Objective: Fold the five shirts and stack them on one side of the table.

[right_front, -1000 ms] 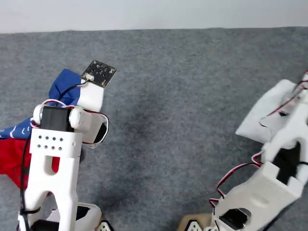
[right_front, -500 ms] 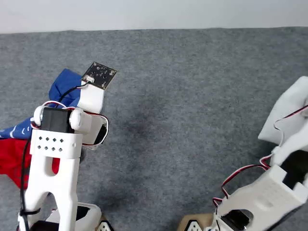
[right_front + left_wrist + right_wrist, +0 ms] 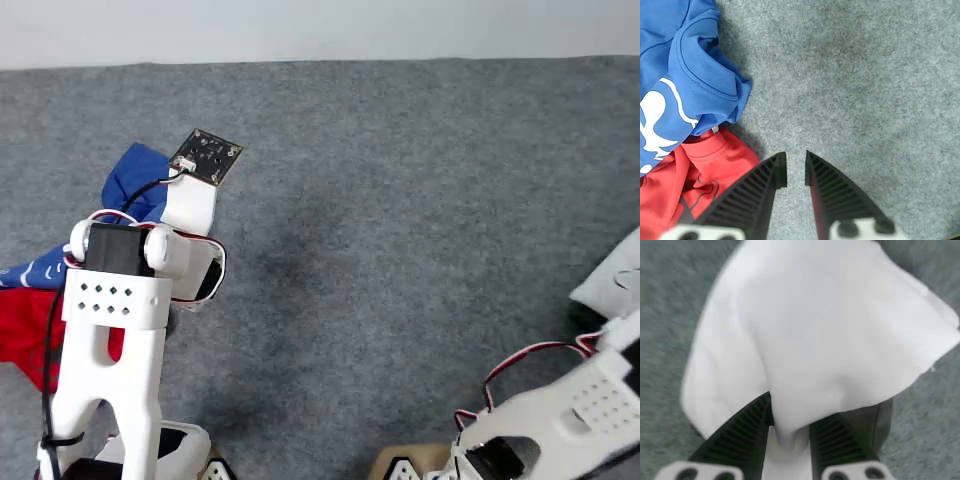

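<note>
Cloth of the white shirt (image 3: 830,340) is pinched in the right tool (image 3: 790,422), out at the right edge of the worktop (image 3: 400,200); the shirt is spread out past the tool's tips. The left tool (image 3: 795,167) is held open only a crack with nothing in it, just beside the red shirt (image 3: 705,180) and blue shirt (image 3: 685,85), so those two are best reached by the left arm.

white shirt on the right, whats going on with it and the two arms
The right gripper is shut on the white shirt at the right side of the grey table. The left gripper hangs empty, jaws slightly apart, over the table beside the crumpled blue shirt and red shirt. Those two lie unfolded.
</note>
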